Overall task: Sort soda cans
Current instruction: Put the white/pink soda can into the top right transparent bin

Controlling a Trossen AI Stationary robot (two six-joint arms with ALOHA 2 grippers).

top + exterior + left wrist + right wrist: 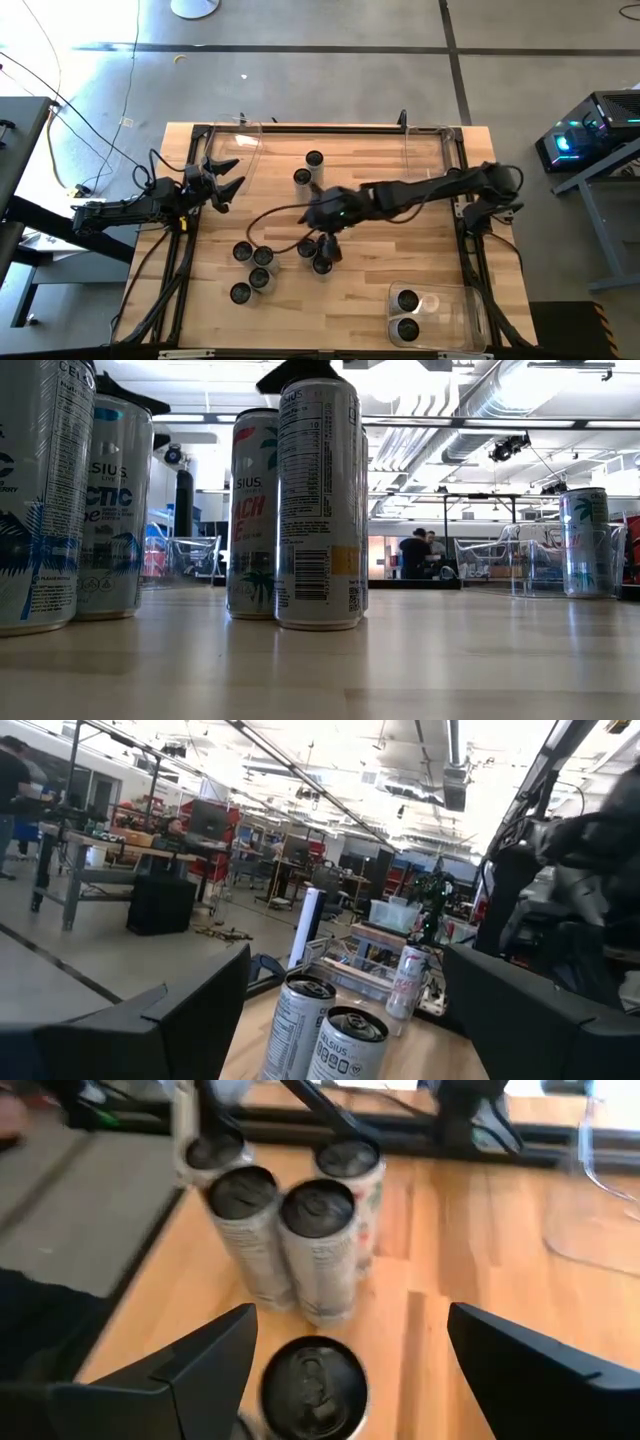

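Several soda cans stand upright on the wooden table (400, 250): two at the far middle (308, 168), a group at the near left (252, 270) and a pair (316, 255) at the centre. My right gripper (350, 1320) is open above the centre pair, slanting down toward the table's left. One dark-topped can (313, 1385) shows low between its fingers, clear of both. My left gripper (345, 970) stays open at the table's left edge (222, 178), pointing level at the two far-middle cans (325, 1030).
A clear bin (440, 315) at the near right corner holds two cans (407, 314). More clear bins sit at the far left (240, 140) and far right (430, 150). A black frame rims the table. People stand in the room beyond (415, 552).
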